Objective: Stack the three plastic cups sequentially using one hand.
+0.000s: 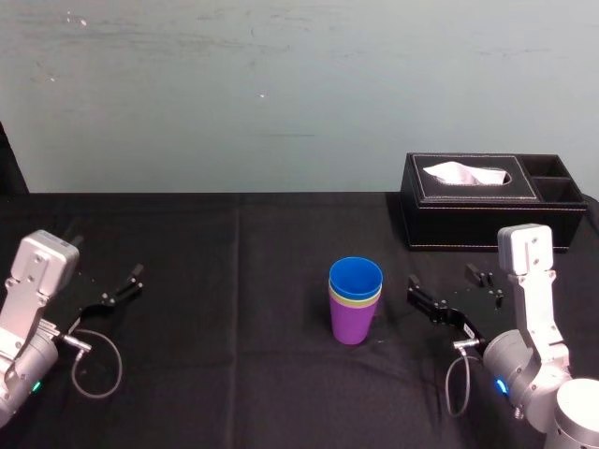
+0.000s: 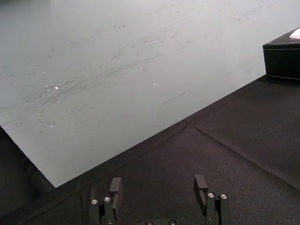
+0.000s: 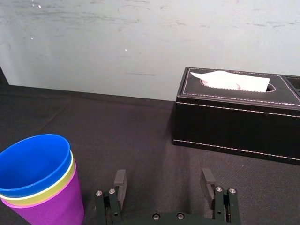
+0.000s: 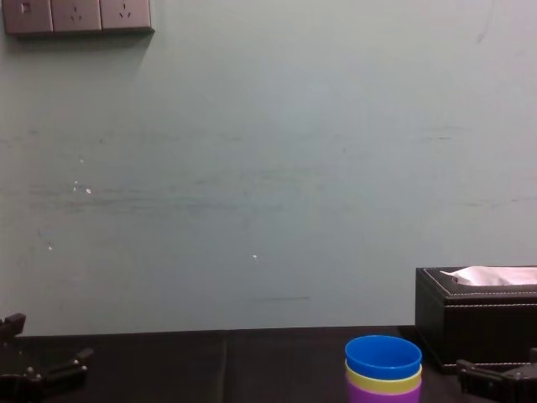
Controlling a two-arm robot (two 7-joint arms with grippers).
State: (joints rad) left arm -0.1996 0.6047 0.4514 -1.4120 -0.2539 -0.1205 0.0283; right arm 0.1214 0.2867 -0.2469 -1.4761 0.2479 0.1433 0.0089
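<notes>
My head camera looks down and forward over the bench [image 1: 234, 281]. My chest camera sits low, facing the wall [image 4: 252, 168]. Wrist cameras peer closely past the left claw [image 2: 158, 180] and right claw [image 3: 164, 174]. Head, chest and right wrist views share the stacked cups [image 3: 40, 178] and tissue box [image 3: 234, 117].

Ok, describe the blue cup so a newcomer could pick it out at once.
On the black-clothed table, left of and nearer than the black tissue box, stands one stack of nested cups. The blue cup is the innermost, topmost one, sitting inside the yellow-green cup, which sits in the purple cup.
</notes>
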